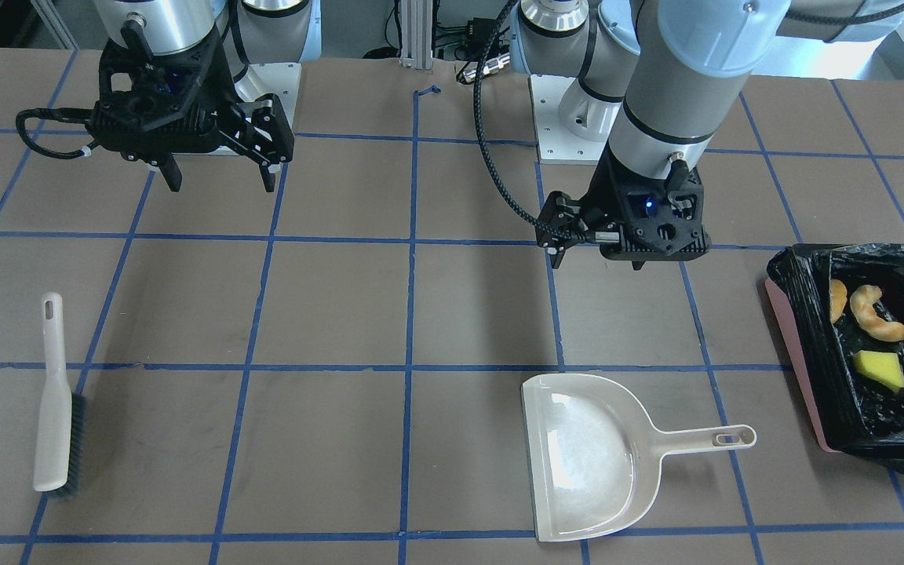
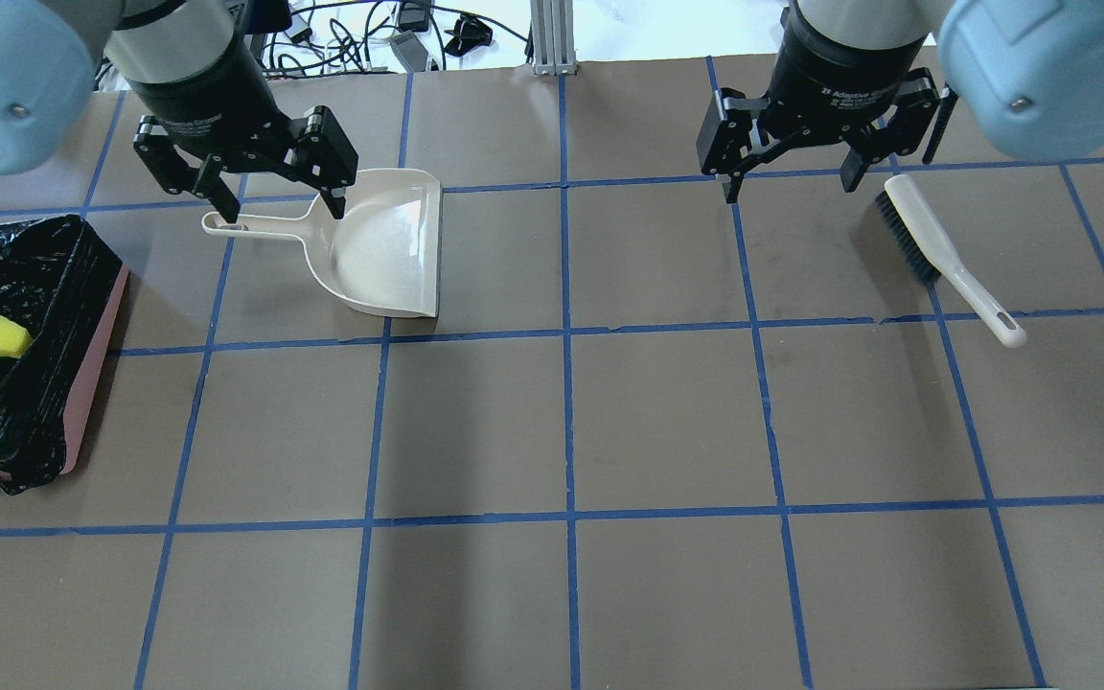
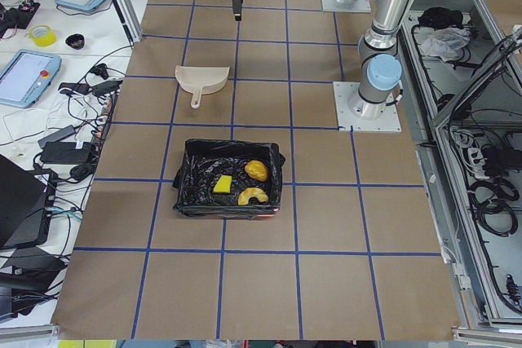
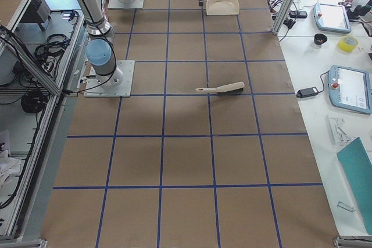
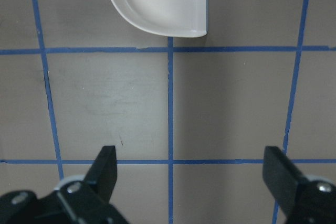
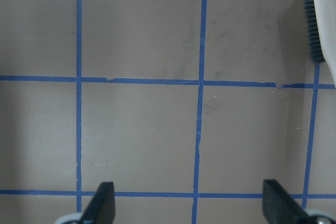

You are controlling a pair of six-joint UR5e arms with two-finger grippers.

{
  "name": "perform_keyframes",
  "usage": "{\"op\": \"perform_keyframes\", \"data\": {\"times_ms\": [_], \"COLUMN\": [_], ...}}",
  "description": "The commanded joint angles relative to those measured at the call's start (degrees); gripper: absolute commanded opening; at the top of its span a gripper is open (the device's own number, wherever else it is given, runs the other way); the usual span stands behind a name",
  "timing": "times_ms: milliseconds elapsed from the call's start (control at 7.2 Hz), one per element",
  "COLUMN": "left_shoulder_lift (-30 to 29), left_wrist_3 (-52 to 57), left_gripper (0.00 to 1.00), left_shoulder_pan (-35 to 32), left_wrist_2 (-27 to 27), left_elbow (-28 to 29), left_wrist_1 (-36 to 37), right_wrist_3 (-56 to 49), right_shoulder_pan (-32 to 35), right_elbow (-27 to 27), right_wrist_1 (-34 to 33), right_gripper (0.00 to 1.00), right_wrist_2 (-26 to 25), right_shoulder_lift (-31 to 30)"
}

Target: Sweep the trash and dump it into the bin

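Both my left tool (image 2: 279, 206) and right tool (image 2: 790, 189) hang open and empty above the table (image 1: 342, 314), while the trash (image 1: 878, 314) — croissant piece, sponge wedge, potato lump — lies inside the bin (image 1: 801, 369). Light, soft-looking stuff, I judge; better carried in the stiff dustpan (image 1: 589, 463), gripped by its thin handle, than pinched.

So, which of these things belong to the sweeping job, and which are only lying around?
Job: croissant piece, sponge wedge, potato-like lump, all already in the bin; dustpan; brush.
Lying about: tablet, tape roll, cables on the side table.
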Motion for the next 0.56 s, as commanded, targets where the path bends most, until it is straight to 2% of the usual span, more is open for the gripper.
{"op": "perform_keyframes", "data": {"times_ms": [0,417], "left_shoulder_lift": [2.3,3.3], "left_wrist_3": [0.9,1.3], "left_gripper": [1.00,1.00], "left_shoulder_pan": [2.6,4.3], "left_wrist_2": [1.1,1.6], "left_elbow": [0.3,-0.4], "left_wrist_1": [-2.8,-2.8], "right_wrist_3": [0.0,0.0], "right_shoulder_pan": [0.0,0.0], "right_elbow": [0.0,0.0], "right_wrist_1": [0.1,0.0], "right_gripper": [1.00,1.00], "right_wrist_2": [-0.1,0.0], "right_shoulder_lift": [0.0,-0.5]}}
